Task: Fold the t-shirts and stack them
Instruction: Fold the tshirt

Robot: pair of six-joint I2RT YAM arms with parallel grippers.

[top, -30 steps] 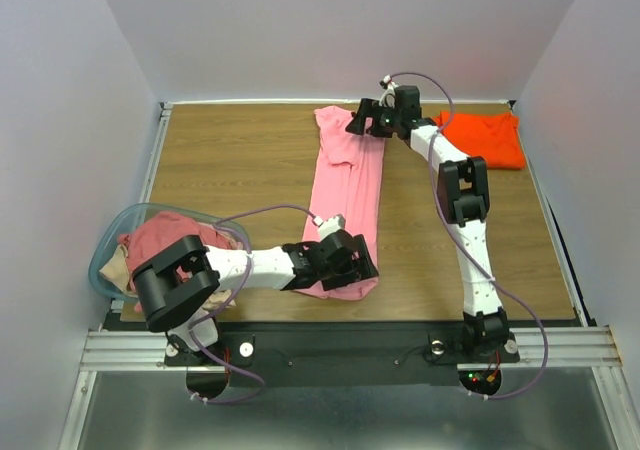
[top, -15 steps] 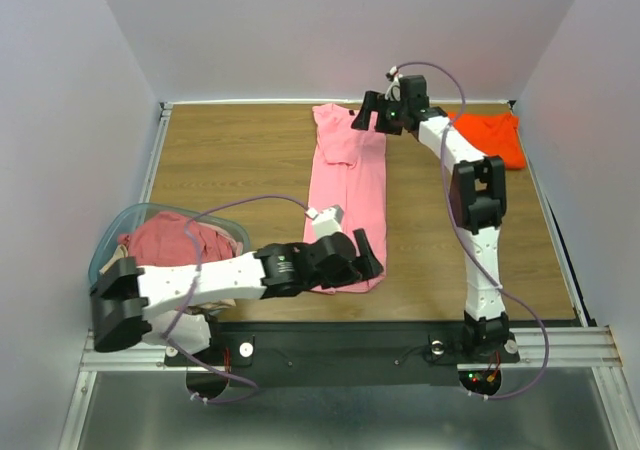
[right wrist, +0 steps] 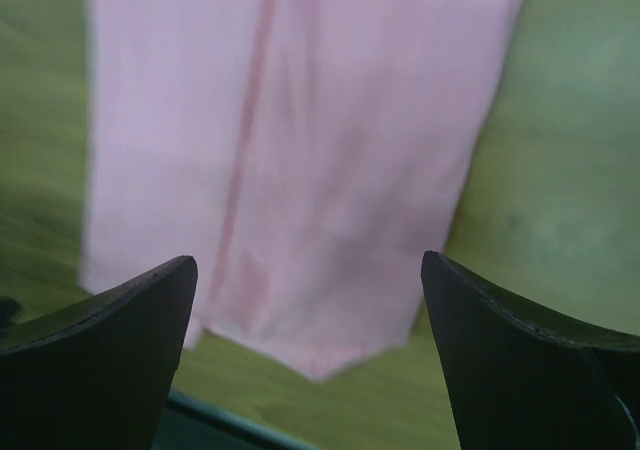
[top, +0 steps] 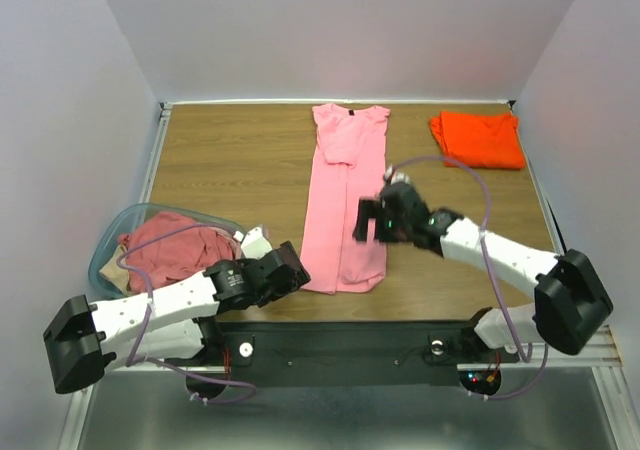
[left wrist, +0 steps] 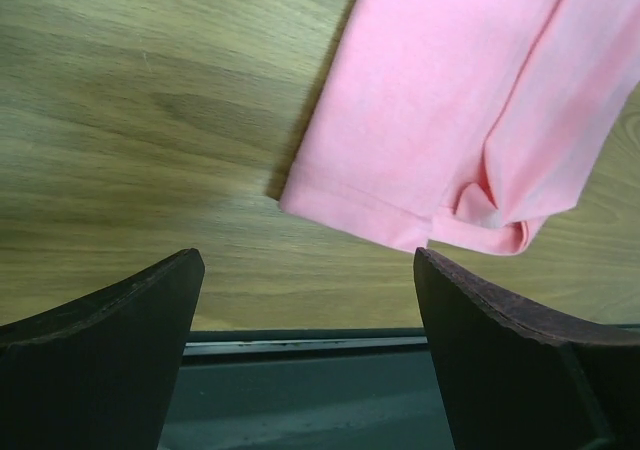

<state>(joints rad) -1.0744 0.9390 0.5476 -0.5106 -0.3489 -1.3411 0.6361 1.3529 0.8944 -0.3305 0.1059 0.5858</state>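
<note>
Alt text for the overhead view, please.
A light pink t-shirt, folded into a long strip, lies mid-table, left claw by its near hem, right claw at its right edge. An orange t-shirt sits far right; a tub of shirts, near left.

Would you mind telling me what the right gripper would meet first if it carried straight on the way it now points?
Most likely the light pink t-shirt: the right gripper, open, points at its lower half, which lies flat on the table. Its height above the fabric is unclear.
</note>
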